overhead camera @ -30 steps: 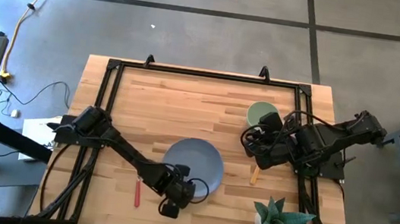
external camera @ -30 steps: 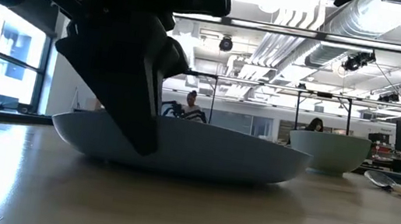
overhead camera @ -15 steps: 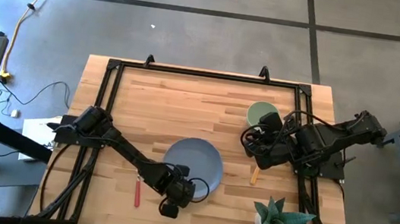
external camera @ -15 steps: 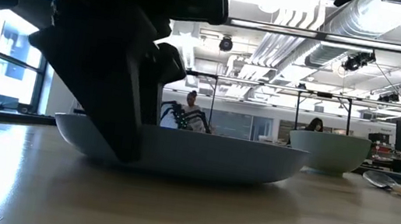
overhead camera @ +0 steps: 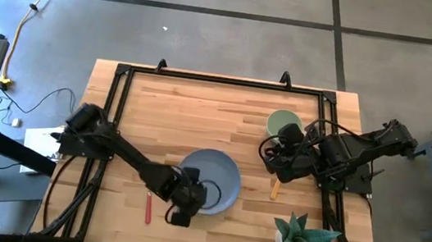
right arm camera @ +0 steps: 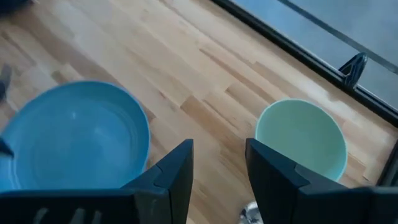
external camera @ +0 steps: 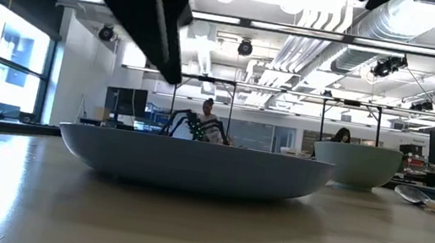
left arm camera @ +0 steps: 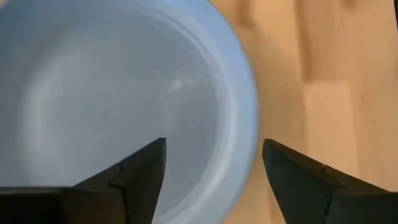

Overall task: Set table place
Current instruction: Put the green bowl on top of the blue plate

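jaws, left gripper (overhead camera: 186, 206): spread open, holding nothing, raised above the near rim of the plate (overhead camera: 210, 179); in the left wrist view the two fingers (left arm camera: 140, 171) straddle that rim, one over the plate's inside, one over bare wood.
jaws, right gripper (overhead camera: 277, 151): parted and empty, hanging just beside the bowl (overhead camera: 282, 122), above the spoon.
plate: blue-grey, flat on the counter (overhead camera: 192, 110) near the middle of its near half; open wood all round, the near counter edge a short way off.
bowl: pale green, upright, toward the far right of the counter, well apart from the plate, with a clear strip of planks between them.
spoon (overhead camera: 275, 188): orange handle, lying right of the plate, between it and the potted plant (overhead camera: 299, 236).
fork (overhead camera: 148, 208): red handle, left of the plate, near the front edge.
potted plant: near right corner, close to the black rail.
far half of counter: bare planks inside the rail frame.
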Controlling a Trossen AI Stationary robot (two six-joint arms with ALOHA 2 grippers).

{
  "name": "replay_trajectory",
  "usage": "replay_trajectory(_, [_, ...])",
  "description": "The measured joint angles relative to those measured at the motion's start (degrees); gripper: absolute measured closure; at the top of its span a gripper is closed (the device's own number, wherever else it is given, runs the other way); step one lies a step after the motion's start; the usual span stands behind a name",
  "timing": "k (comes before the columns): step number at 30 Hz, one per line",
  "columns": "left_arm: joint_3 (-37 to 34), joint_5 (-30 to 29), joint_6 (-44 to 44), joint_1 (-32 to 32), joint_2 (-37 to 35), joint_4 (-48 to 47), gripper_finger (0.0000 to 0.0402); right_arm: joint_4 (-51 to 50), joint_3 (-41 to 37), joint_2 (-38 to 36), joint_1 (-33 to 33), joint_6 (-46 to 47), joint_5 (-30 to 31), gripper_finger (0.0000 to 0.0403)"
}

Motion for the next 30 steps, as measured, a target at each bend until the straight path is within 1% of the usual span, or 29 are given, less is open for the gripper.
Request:
replay_trajectory(3, [0.0, -2.5, -3.5, 1.2, -3.7, -4.7, 0.0143, -0.2, 0.0, 0.9, -1.4, -2.6, -2.4, 0.0265])
replay_trajectory(7, [0.0, -3.8, -9.2, 3.1, -7.9, -11.2, 0.0149, -3.0, 0.0, 2.4, -4.8, -4.6, -5.9, 0.0265])
replay_trajectory(10, [0.0, -5.8, -11.5, 3.8, -10.2, -16.5, 0.0156, -7.3, -0.3, 3.1, -8.8, -6.1, -7.4, 0.0265])
replay_trajectory(13, [0.0, -8.5, -12.7, 4.1, -12.0, -19.4, 0.016, -7.7, -2.6, 3.2, -13.5, -9.9, -10.4, 0.0265])
replay_trajectory(16, [0.0, -9.0, -13.1, 4.0, -13.2, -20.0, 0.0158, -2.5, -7.1, 2.7, -18.0, -15.6, -12.6, 0.0265])
replay_trajectory(23, [-0.1, -11.5, -15.7, 4.1, -15.0, -23.9, 0.0145, 18.4, -20.3, 1.3, -30.5, -29.0, -22.1, 0.0265])
replay_trajectory(27, [-0.1, -12.0, -17.9, 4.1, -15.4, -26.5, 0.0145, 24.6, -25.4, 1.4, -36.6, -32.6, -26.7, 0.0265])
replay_trajectory(30, [0.0, -12.4, -18.6, 4.1, -15.6, -26.7, 0.0146, 27.7, -28.5, 1.3, -39.8, -34.4, -31.1, 0.0265])
